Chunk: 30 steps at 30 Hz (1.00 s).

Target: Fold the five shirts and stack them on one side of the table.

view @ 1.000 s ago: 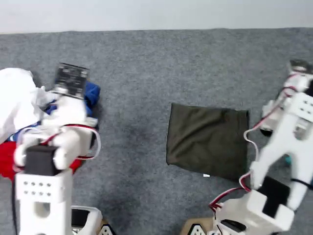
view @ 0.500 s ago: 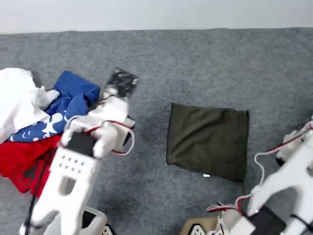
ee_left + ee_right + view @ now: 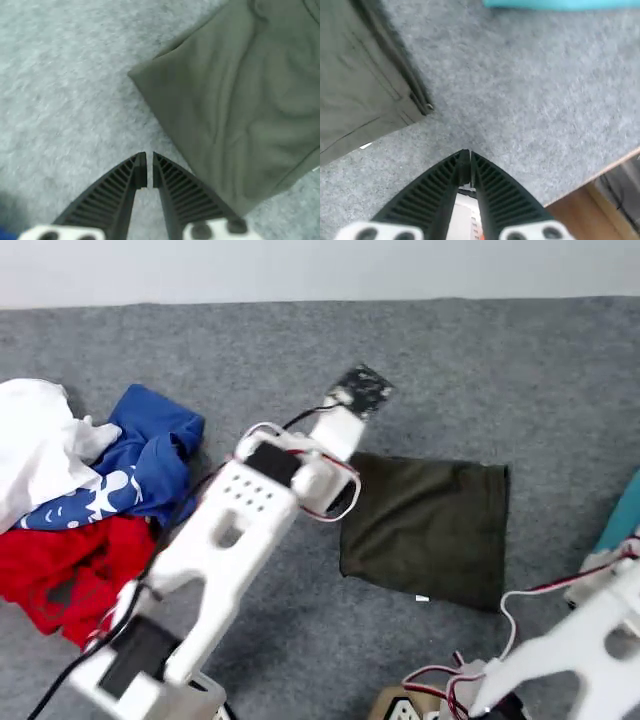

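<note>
Seeing the right arm low at the table's near right corner. We read the right gripper as pinched together with nothing between the fingers. Its tips are over bare grey felt, just off the near right corner of the folded olive shirt.

The left arm runs diagonally from the near left corner toward the middle. The left gripper shows only a hairline gap and grips nothing. It sits over felt just beside that shirt's left edge.

The olive shirt lies flat, right of the table's centre.

The unfolded pile is at the left edge, well apart from the olive shirt:
- red shirt nearest
- blue shirt behind it
- white shirt farthest

We see teal fabric at the right edge but can't tell whether it is folded.
</note>
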Tool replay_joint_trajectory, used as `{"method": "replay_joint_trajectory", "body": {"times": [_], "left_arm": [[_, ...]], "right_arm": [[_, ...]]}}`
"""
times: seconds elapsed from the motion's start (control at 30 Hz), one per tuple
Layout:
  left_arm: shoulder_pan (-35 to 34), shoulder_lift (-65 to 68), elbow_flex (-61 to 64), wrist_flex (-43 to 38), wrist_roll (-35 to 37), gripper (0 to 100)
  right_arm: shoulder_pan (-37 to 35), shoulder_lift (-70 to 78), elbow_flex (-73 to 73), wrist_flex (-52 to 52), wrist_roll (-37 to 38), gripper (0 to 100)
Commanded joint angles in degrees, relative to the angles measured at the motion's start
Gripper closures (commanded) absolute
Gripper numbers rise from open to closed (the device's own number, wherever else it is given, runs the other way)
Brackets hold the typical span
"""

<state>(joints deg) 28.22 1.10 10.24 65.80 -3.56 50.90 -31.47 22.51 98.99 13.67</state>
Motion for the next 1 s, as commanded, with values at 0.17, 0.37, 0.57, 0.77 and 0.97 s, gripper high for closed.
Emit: {"method": "replay_joint_trajectory", "body": {"times": [0.17, 0.37, 0.57, 0.77, 0.97], "left_arm": [[0.53, 18.46, -20.79, 4.57, -3.16, 96], [1.76, 32.44, -38.73, 12.48, -6.68, 96], [1.76, 44.40, -57.80, 20.40, -10.99, 93], [1.76, 53.98, -75.30, 28.31, -11.96, 85], [2.99, 62.68, -85.14, 32.18, -14.95, 84]], "right_arm": [[8.22, -1.54, 2.81, -5.49, 0.62, 98.8], [9.80, -1.98, 8.97, -10.15, 0.62, 98.8], [9.80, -1.98, 9.76, -10.33, 0.62, 98.8], [9.80, -1.98, 9.85, -10.07, 0.62, 98.8], [9.80, -1.98, 9.85, -9.89, 0.62, 98.8]]}}
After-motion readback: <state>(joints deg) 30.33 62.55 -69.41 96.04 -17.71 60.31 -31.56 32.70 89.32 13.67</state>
